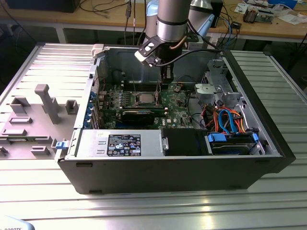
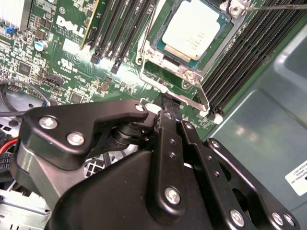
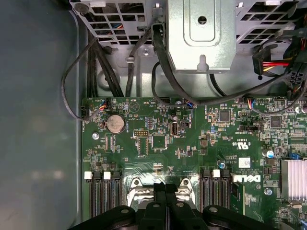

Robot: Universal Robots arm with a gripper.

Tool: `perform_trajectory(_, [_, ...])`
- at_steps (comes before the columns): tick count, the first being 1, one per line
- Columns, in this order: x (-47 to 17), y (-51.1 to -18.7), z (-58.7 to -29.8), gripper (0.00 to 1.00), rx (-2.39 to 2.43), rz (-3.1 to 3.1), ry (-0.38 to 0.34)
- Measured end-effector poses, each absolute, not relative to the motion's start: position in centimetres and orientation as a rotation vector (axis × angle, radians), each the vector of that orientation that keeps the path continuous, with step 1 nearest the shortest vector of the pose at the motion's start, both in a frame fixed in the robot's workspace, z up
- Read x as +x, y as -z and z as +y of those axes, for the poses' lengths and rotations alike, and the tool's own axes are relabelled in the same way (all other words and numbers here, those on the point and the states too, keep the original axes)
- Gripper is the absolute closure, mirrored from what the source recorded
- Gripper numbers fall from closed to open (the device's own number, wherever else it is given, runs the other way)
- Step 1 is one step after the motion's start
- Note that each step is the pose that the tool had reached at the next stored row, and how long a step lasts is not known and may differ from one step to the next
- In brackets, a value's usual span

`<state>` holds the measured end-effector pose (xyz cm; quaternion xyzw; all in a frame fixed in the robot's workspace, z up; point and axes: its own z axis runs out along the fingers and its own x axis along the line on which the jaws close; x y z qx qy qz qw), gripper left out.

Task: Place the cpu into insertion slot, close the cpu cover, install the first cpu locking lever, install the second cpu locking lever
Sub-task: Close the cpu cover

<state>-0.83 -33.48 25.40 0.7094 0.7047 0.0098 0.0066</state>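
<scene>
The gripper (image 2: pixel 166 102), fingers closed together on nothing, is sitting just beside the cpu locking lever (image 2: pixel 203 98) near the cpu (image 2: pixel 192 33), and is risking slipping off that thin wire onto the motherboard (image 2: pixel 125 82).

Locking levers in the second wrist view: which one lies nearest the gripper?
The lever ending just beside the gripper, on the near side of the cpu; the other lever is the thin one beyond its far corner.

Overhead light is glaring off the metal table (image 1: pixel 206 203); the cpu (image 2: pixel 192 33) is shining pale (almost washed out), while the case wall (image 3: pixel 38 120) is sitting in dim shadow.
</scene>
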Motion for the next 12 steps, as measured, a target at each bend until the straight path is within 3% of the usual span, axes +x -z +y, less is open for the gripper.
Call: perform_trajectory(12, [-1.06, -25.34, -33.48, 0.89, 2.219, 2.205, -0.031])
